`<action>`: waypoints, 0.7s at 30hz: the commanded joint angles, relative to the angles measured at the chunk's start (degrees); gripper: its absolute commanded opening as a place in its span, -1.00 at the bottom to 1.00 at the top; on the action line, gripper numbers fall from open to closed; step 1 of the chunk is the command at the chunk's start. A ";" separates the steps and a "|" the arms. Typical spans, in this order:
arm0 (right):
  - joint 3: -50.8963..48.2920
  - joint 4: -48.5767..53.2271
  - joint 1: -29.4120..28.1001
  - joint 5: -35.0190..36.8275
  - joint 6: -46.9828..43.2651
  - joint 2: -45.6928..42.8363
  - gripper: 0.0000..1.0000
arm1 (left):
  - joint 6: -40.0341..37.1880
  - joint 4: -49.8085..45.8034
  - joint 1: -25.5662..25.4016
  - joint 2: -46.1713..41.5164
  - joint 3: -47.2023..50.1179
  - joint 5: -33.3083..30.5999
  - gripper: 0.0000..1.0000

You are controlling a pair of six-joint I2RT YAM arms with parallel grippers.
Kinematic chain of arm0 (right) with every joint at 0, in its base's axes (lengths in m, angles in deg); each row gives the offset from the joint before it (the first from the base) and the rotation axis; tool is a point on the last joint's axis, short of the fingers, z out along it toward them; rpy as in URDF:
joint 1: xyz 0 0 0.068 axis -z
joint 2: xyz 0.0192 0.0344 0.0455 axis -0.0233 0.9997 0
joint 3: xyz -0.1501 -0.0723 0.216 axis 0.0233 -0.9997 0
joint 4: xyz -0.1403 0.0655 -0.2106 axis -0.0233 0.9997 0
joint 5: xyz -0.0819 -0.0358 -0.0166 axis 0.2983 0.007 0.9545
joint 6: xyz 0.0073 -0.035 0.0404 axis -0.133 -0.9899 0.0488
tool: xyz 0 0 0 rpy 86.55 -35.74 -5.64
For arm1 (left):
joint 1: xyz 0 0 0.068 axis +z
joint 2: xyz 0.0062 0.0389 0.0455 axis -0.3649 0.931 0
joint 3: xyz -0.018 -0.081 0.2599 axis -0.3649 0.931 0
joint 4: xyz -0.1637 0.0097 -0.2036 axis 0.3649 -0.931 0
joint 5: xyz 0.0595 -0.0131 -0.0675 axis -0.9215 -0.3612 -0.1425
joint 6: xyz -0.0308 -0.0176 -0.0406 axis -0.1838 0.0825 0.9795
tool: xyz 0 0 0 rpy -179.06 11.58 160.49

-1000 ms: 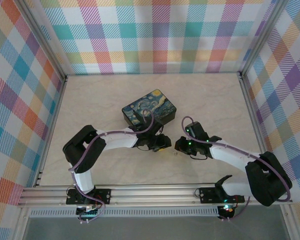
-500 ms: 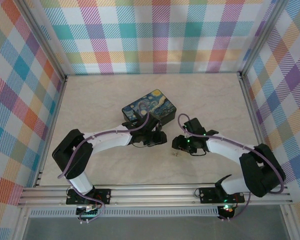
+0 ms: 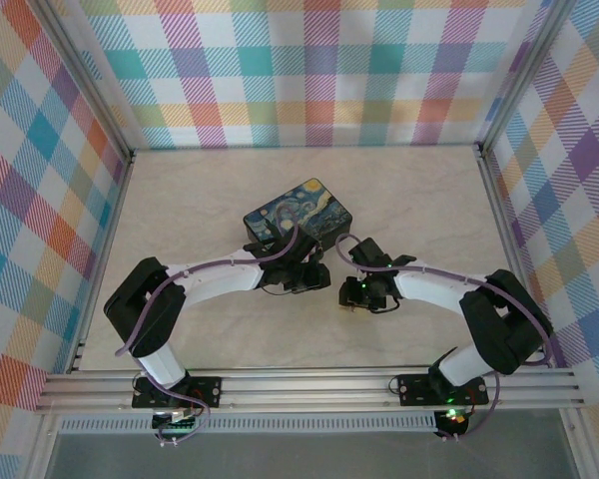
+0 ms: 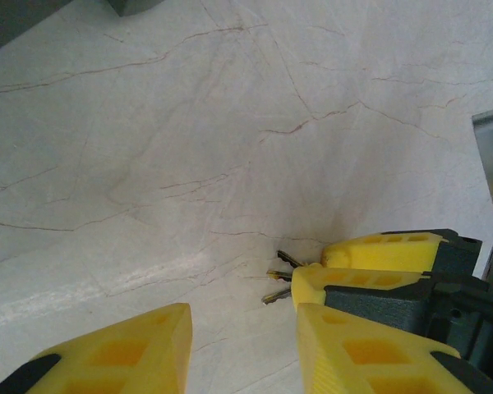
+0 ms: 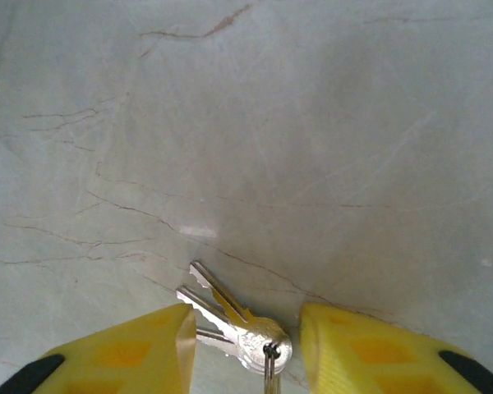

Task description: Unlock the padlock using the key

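A bunch of small silver keys on a ring lies flat on the marble table. My right gripper is open and low over it, with one yellow finger on each side of the key heads. In the left wrist view the key tips poke out from between the right gripper's yellow fingers. My left gripper is open with nothing in it, close beside them. From above, the left gripper and right gripper nearly meet in front of the box. No padlock is in sight.
The black box with the swirly blue-yellow lid stands just behind both grippers. Bare marble table stretches to the left, right and back, up to the checked walls. A metal rail runs along the near edge.
My right gripper has come down over the keys. The left arm stretched out toward the keys a second ago and has since moved up and a little aside.
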 commanded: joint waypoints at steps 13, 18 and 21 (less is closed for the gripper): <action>-2.12 0.04 -2.62 4.70 5.71 3.54 -0.72 | -2.10 -0.40 2.75 -4.96 3.49 -0.98 -0.23; -3.87 -3.04 -2.62 5.31 8.57 2.39 -0.87 | -1.70 0.00 2.73 -4.56 4.36 0.85 -0.23; -4.38 -4.09 -2.63 5.65 9.62 1.34 -0.90 | -0.46 3.93 2.38 -3.64 5.29 2.85 -0.23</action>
